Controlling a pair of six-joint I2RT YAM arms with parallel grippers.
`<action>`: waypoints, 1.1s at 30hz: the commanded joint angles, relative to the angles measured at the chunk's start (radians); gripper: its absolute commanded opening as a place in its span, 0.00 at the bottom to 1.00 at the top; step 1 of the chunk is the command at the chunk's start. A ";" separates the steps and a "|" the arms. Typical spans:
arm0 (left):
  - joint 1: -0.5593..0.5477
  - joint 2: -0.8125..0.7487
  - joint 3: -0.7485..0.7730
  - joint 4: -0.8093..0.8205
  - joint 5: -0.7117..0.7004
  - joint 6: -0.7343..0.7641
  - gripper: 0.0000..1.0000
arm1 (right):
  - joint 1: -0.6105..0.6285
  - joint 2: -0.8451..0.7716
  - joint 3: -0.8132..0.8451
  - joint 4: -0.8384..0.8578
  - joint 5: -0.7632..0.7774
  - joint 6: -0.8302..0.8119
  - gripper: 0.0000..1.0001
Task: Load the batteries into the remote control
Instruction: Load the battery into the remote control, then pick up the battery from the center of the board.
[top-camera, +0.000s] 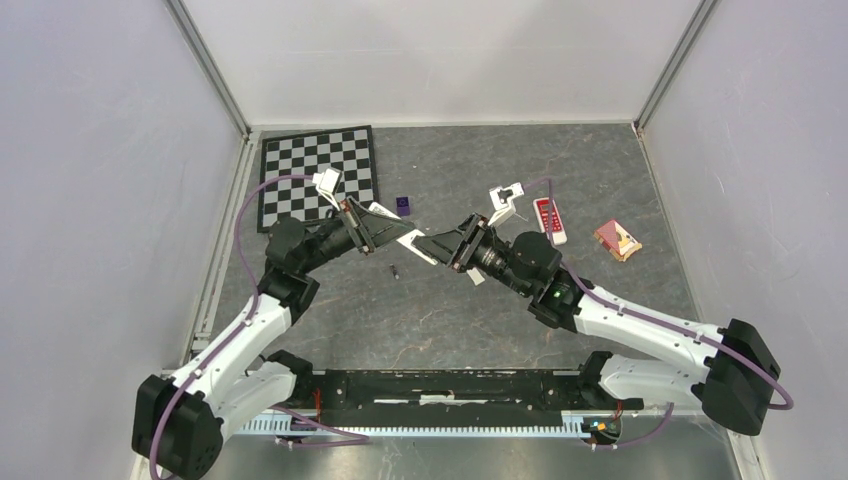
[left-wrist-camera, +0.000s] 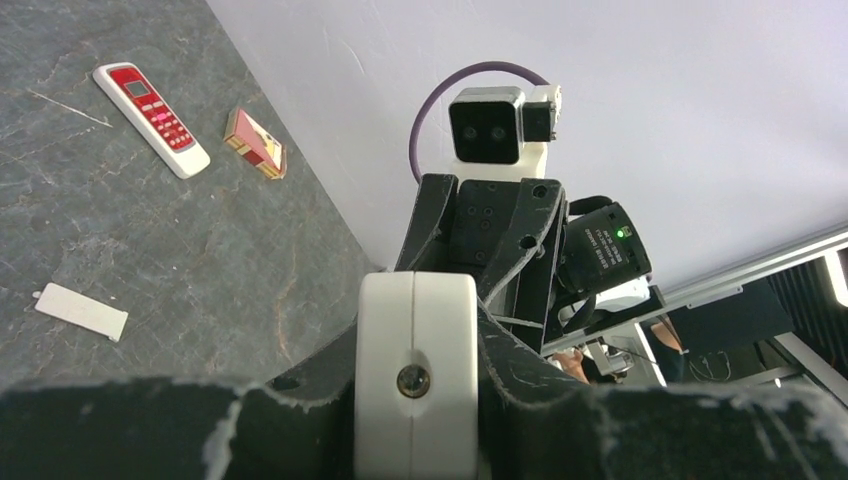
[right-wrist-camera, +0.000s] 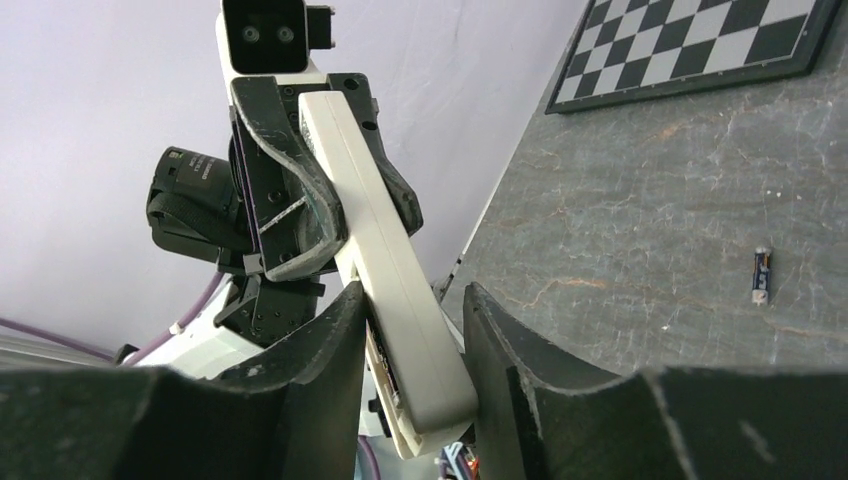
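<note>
**A:** How far along does the loading look?

**B:** Early, I'd judge. Start at the left of the overhead view. The left gripper (top-camera: 390, 232) is clamped on the remote control (top-camera: 413, 243), holding it off the table (top-camera: 450, 320) near the middle of the frame. Just below it, one battery (top-camera: 394, 270) lies loose on the grey surface, so that one is not loaded. The second I cannot find anywhere.

**A:** And the right gripper?

**B:** The right gripper (top-camera: 432, 245) meets the remote from the right of the frame. In its own wrist view its fingers (right-wrist-camera: 330, 380) flank the bar's lower end, very close. Whether they press on it I can't tell.

**A:** How does the remote itself look?

**B:** It's a long, narrow white bar slanting up the right wrist view. There's a dark opening (right-wrist-camera: 385, 372) low on its side, possibly the uncovered battery bay. A white strip (left-wrist-camera: 82, 310) lies at the left of the left wrist view, perhaps the cover. By my reading, at least one cell has yet to go in, and then the cover.
</note>
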 joint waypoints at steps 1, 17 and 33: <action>0.001 -0.026 0.061 -0.037 -0.017 0.005 0.02 | -0.004 -0.004 -0.006 -0.009 -0.008 -0.142 0.44; 0.089 -0.098 0.115 -0.700 -0.319 0.307 0.02 | -0.081 -0.019 -0.014 -0.029 -0.097 -0.303 0.94; 0.105 -0.295 0.179 -1.104 -0.975 0.379 0.02 | 0.137 0.556 0.313 -0.298 0.255 -0.681 0.62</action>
